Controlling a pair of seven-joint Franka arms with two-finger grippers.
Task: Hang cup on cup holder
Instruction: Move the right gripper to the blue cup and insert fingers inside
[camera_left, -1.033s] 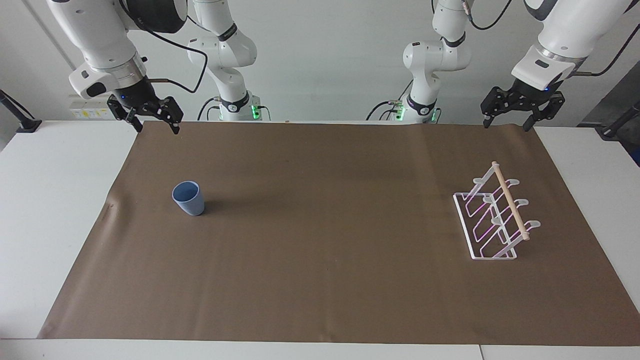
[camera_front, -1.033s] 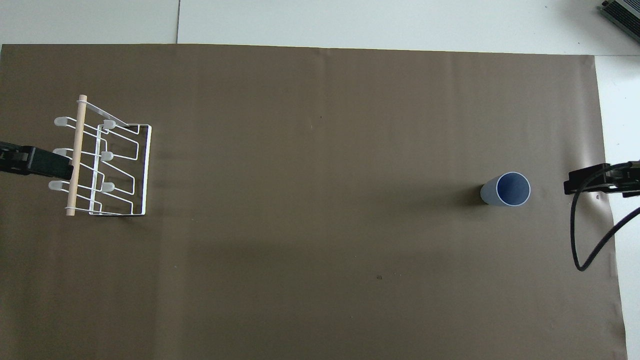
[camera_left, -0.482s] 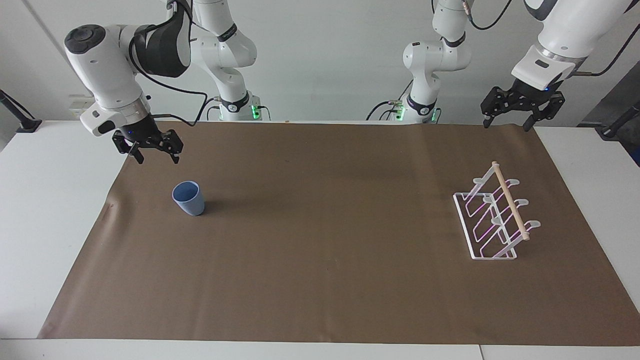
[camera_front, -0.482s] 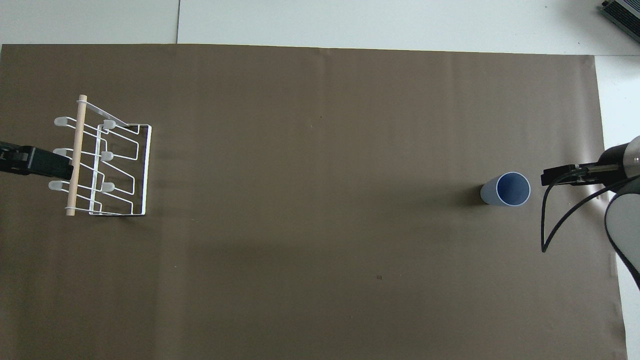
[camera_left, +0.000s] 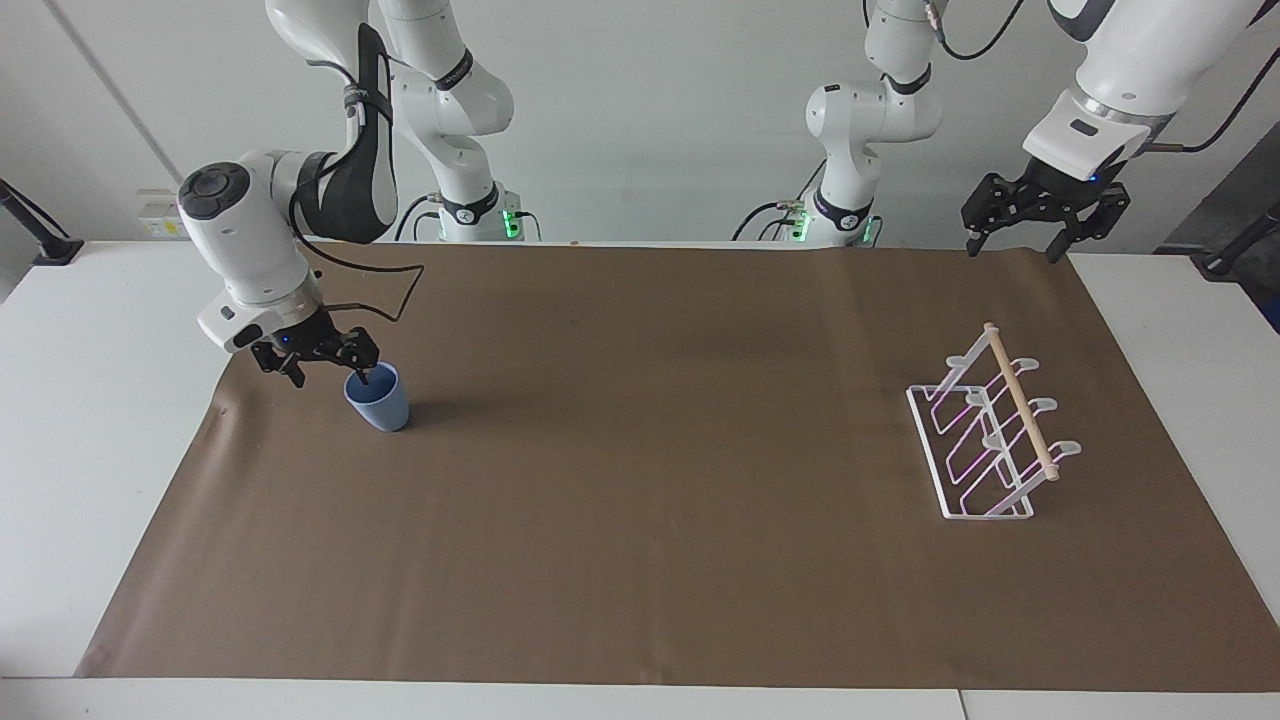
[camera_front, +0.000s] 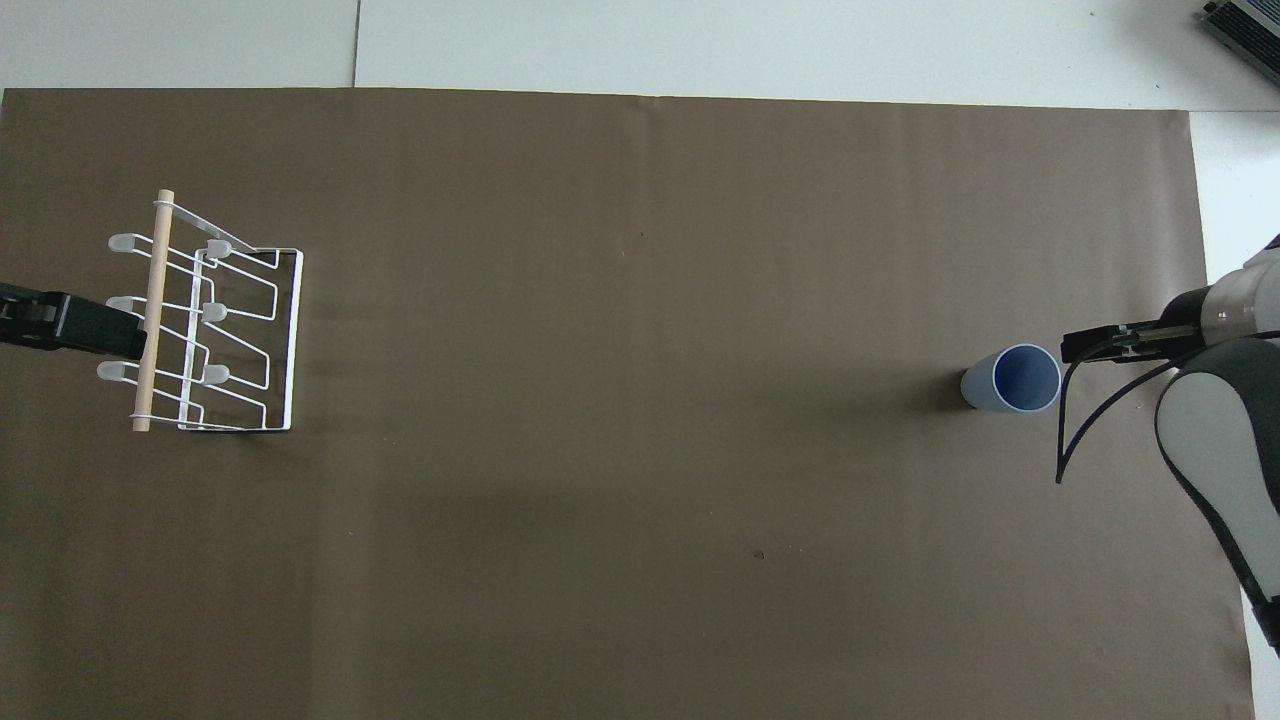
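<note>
- Cup (camera_left: 378, 397) stands upright on the brown mat (camera_left: 640, 520), mouth up, toward the right arm's end of the surface (camera_left: 110, 470)
- We see the right claw (camera_left: 327, 370) low at the cup's rim, on the side toward the surface's edge; one fingertip (camera_left: 364, 377) sits at or just inside the rim, and we cannot tell whether it touches
- We read the right claw as wide, gripping nothing
- From overhead, the right claw (camera_front: 1090, 345) shows just beside the cup (camera_front: 1012, 378)
- We find the cup holder (camera_left: 990, 425) well apart from the right claw, toward the left arm's end of the surface, its wooden rod (camera_left: 1020, 400) across the top
- We see the left claw (camera_left: 1012, 243) waiting in the air over the left arm's end of the mat, wide and holding nothing
- Overhead, the left claw (camera_front: 125, 340) overlaps the cup holder (camera_front: 250, 340)
</note>
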